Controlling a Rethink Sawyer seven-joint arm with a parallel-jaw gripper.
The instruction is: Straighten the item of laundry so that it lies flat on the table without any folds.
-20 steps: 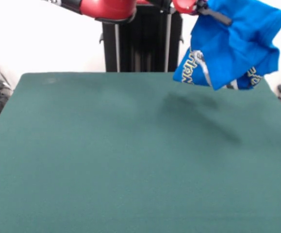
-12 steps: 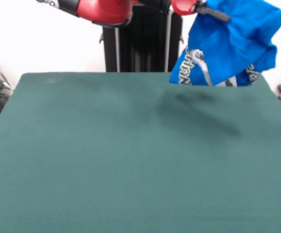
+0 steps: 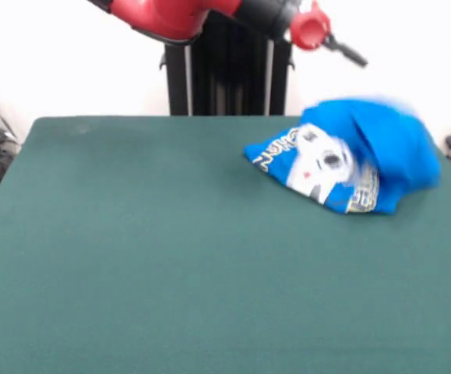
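Your near half of the desk (image 3: 170, 296) carries nothing; the work sits toward the far right corner. There the blue T-shirt (image 3: 350, 156) appears as a bunched mound, blurred as if in mid-drop, so judge it unsettled. Part of the white print and some lettering face you on the side nearer the desk's middle, while the plain blue fabric humps up behind toward the right edge. It is clearly not flat: the cloth is doubled over itself.

Above and beyond it, the hand (image 3: 348, 51) is up in the air, clear of the shirt and holding nothing; you cannot tell from this view how wide it stands.

To do this step well, I would let the cloth come to rest first. Then pick a single outer layer at an edge, a hem or sleeve if one shows, rather than pinching the thick middle of the heap. Drag low and slowly toward the desk's middle, where there is room, so the fold peels open instead of rolling along. The right edge is close; pulling that way risks the shirt sliding off.
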